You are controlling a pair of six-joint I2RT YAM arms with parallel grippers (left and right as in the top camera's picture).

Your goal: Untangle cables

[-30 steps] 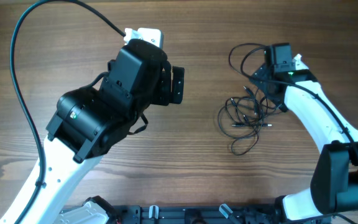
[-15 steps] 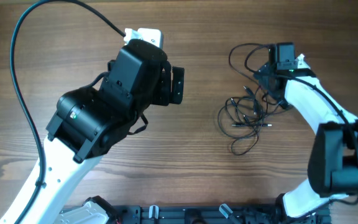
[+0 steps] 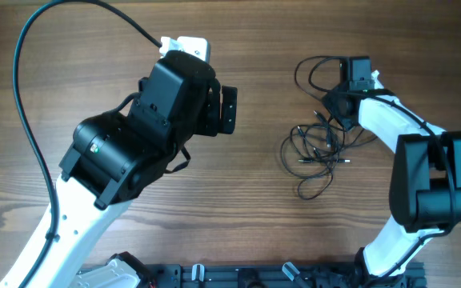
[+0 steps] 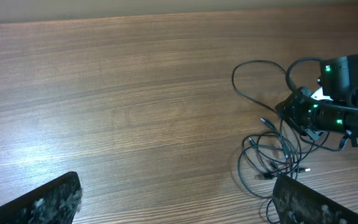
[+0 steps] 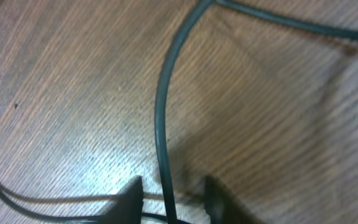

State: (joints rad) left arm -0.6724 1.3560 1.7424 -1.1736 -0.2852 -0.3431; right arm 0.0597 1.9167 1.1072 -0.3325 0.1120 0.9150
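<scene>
The cables are thin black wires lying in a loose tangle right of centre, with one loop reaching toward the far edge. In the left wrist view the cables lie at the right. My right gripper is down at the tangle's upper right edge. In its wrist view one strand runs between the fingertips, with a small gap on each side, so the right gripper is narrowed around it and not pinching. My left gripper hovers wide open left of the tangle, holding nothing.
The wooden table carries only the wires. The left arm's thick black cable arcs over the left side. The right arm stretches along the right edge. A black rail runs along the near edge.
The right gripper's jaws have narrowed from wide open to a small gap around one strand, and its wrist has shifted slightly left. The left arm has not moved.
</scene>
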